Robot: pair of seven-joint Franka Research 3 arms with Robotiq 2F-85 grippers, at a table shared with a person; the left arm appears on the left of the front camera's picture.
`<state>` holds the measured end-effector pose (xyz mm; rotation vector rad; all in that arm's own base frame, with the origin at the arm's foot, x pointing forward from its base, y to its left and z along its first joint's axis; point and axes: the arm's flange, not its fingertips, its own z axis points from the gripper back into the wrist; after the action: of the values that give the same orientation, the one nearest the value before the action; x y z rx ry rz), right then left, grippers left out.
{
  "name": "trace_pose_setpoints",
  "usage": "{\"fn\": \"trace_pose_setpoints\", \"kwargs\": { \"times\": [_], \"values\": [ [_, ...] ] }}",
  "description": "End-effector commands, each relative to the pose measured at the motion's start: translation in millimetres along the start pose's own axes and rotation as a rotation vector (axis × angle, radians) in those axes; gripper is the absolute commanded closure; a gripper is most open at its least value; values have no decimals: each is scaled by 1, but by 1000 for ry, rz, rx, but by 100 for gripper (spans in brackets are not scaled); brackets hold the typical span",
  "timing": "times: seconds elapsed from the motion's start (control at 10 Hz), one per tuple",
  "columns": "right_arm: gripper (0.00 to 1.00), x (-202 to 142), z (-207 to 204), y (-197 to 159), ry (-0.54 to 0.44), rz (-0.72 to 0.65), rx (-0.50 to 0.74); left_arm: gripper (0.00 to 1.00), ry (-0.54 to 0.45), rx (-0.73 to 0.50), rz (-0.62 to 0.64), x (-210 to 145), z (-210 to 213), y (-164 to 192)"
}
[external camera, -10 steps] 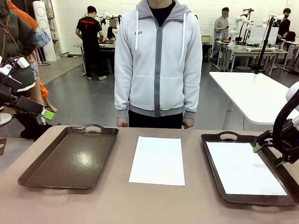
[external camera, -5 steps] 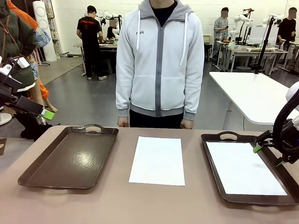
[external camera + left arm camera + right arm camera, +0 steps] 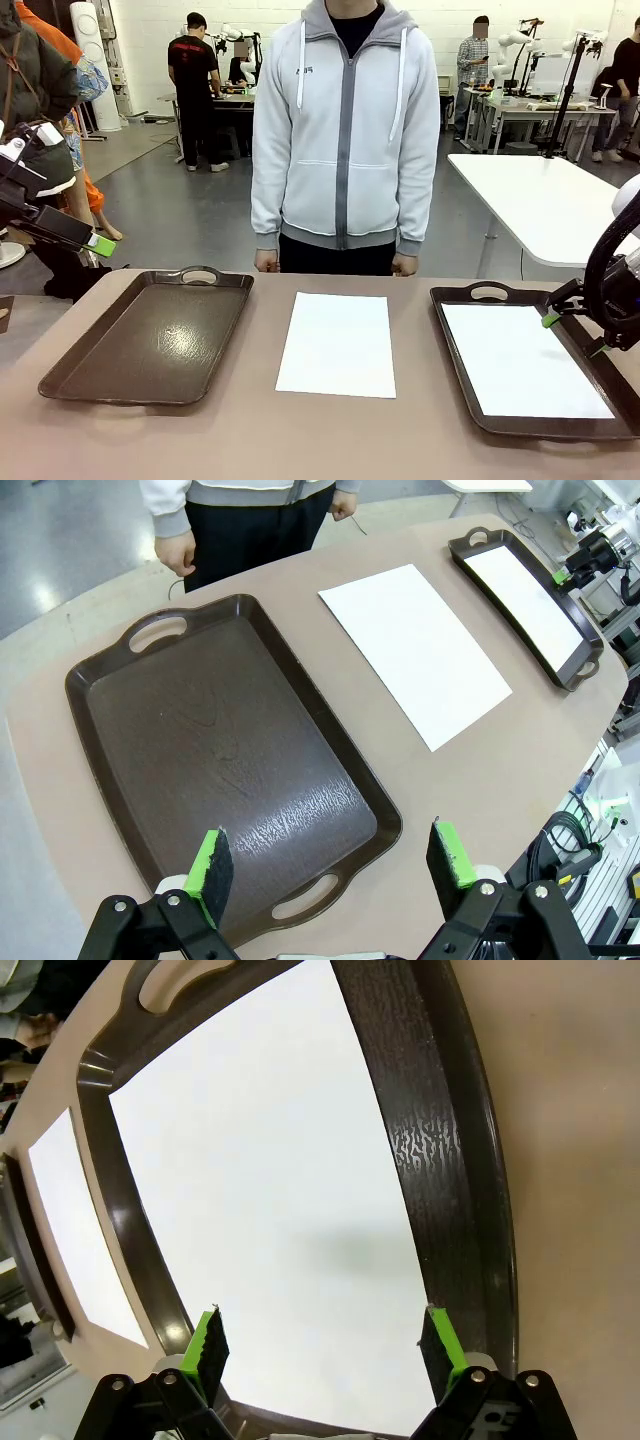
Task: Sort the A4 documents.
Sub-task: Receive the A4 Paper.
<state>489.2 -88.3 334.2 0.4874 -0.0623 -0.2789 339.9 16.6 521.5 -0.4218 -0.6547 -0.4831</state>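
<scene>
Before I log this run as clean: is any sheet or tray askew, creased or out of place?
Nothing stands out. One sheet lies flat on the table between the left tray and right tray; a second sheet lies flat, squarely inside the right tray.

Left gripper (image 3: 330,845) at the frame's bottom: black jaws, silver screws, 2 green pads (image 3: 211,868). Right gripper (image 3: 322,1325) looks alike.

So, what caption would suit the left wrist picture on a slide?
Open left hand facing a brown tray, one white sheet lying on the table beside it.
</scene>
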Motion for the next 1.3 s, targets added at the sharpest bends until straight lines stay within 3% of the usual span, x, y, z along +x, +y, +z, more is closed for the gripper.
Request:
{"fn": "trace_pose_setpoints", "kwargs": {
  "times": [0.0, 0.1, 0.3, 0.4, 0.6, 0.8, 1.0, 1.2],
  "values": [
    [0, -20, 11, 7, -113, 98, -33, 0, -4, -11, 2, 0, 0, 1],
    [0, -29, 19, 26, -174, 200, -52, 0, -4, -11, 2, 0, 0, 1],
    [0, -41, 34, 83, -195, 457, -2, 0, -4, -11, 2, 0, 0, 1],
    [0, -48, 43, 111, -179, 565, 24, 0, -4, -11, 2, 0, 0, 1],
    [0, -85, 70, 154, -66, 806, 190, 0, -4, -11, 2, 0, 0, 1],
    [0, -125, 100, 156, -47, 928, 327, 0, -4, -11, 2, 0, 0, 1],
    [0, -155, 114, 152, -196, 1149, 342, 0, -4, -11, 2, 0, 0, 1],
    [0, -164, 111, 159, -270, 1167, 301, 0, -4, -11, 2, 0, 0, 1]
  ]
}}
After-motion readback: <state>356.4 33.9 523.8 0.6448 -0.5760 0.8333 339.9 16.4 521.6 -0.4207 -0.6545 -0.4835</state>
